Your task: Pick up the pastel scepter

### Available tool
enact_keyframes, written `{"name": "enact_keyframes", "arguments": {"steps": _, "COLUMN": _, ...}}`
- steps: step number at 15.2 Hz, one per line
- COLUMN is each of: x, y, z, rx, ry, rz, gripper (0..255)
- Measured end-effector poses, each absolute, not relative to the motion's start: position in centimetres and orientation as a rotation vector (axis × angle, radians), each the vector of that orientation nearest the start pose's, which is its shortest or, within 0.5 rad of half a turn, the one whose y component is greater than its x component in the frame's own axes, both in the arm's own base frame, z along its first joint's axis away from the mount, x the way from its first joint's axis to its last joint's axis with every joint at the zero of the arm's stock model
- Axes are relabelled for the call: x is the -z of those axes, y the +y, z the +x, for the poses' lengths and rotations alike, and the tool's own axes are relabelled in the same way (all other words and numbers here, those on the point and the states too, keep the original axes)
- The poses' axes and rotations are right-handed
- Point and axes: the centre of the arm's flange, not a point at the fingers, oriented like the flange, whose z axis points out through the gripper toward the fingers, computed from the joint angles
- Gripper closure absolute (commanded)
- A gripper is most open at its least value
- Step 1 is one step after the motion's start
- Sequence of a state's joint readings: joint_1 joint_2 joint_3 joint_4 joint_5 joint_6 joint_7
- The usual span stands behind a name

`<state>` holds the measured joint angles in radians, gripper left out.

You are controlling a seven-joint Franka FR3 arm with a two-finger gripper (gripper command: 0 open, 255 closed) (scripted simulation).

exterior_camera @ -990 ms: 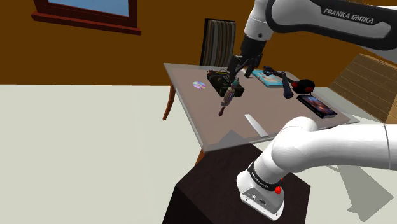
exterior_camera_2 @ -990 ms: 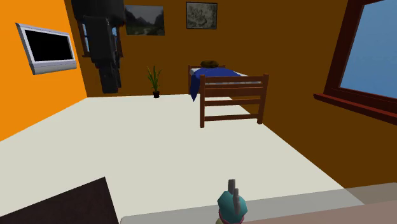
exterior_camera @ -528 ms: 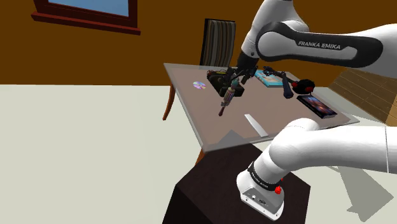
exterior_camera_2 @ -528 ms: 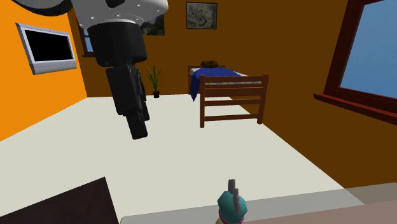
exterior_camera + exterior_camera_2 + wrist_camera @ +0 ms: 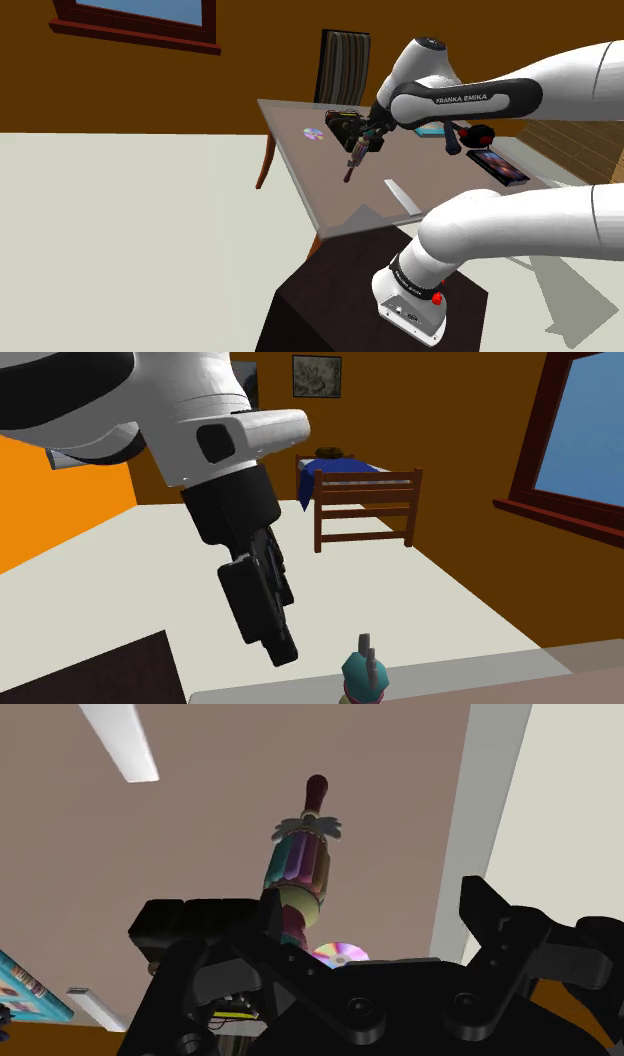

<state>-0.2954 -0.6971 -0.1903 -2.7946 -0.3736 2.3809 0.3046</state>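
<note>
The pastel scepter (image 5: 358, 150) lies on the brown table (image 5: 330, 205), a slim rod with a ribbed multicoloured collar and a dark red tip. In the wrist view the scepter (image 5: 300, 869) stretches away from my gripper (image 5: 370, 914), nearer one black finger (image 5: 215, 919) than the other. The fingers stand apart and touch nothing. From the shoulder view my gripper (image 5: 369, 133) hovers just over the scepter's thick end. In the second exterior view the black gripper (image 5: 283, 652) slants down towards the scepter's teal head (image 5: 363, 677) at the table edge.
A shiny disc (image 5: 312, 133), a black boxy object (image 5: 343, 122), a teal book (image 5: 430, 130), a dark tablet (image 5: 498, 165) and a white strip (image 5: 403, 195) share the table. A striped chair (image 5: 343, 65) stands behind it. A wooden bed (image 5: 360, 497) is far off.
The arm has swung down and forward. My gripper has dropped from high above to just over the scepter's head. The scepter has not moved.
</note>
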Motion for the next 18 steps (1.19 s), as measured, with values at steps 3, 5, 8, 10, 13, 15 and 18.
{"name": "enact_keyframes", "arguments": {"steps": 3, "x": -40.1, "y": -19.2, "z": 31.4, "rx": 0.548, "ry": 0.950, "rz": -3.167, "gripper": 0}}
{"name": "enact_keyframes", "arguments": {"steps": 5, "x": -38.6, "y": -20.8, "z": 31.7, "rx": 0.614, "ry": 1.008, "rz": -3.150, "gripper": 0}}
{"name": "enact_keyframes", "arguments": {"steps": 8, "x": -36.9, "y": -22.5, "z": 31.9, "rx": 0.674, "ry": 1.057, "rz": -3.133, "gripper": 0}}
{"name": "enact_keyframes", "arguments": {"steps": 10, "x": -35.8, "y": -22.8, "z": 31.9, "rx": 0.681, "ry": 1.062, "rz": -3.131, "gripper": 0}}
{"name": "enact_keyframes", "arguments": {"steps": 13, "x": -34.2, "y": -22.8, "z": 31.8, "rx": 0.684, "ry": 1.063, "rz": -3.130, "gripper": 0}}
{"name": "enact_keyframes", "arguments": {"steps": 15, "x": -33.6, "y": -22.9, "z": 31.8, "rx": 0.684, "ry": 1.063, "rz": -3.130, "gripper": 0}}
{"name": "enact_keyframes", "arguments": {"steps": 18, "x": -33.4, "y": -22.9, "z": 31.8, "rx": 0.686, "ry": 1.063, "rz": -3.129, "gripper": 255}}
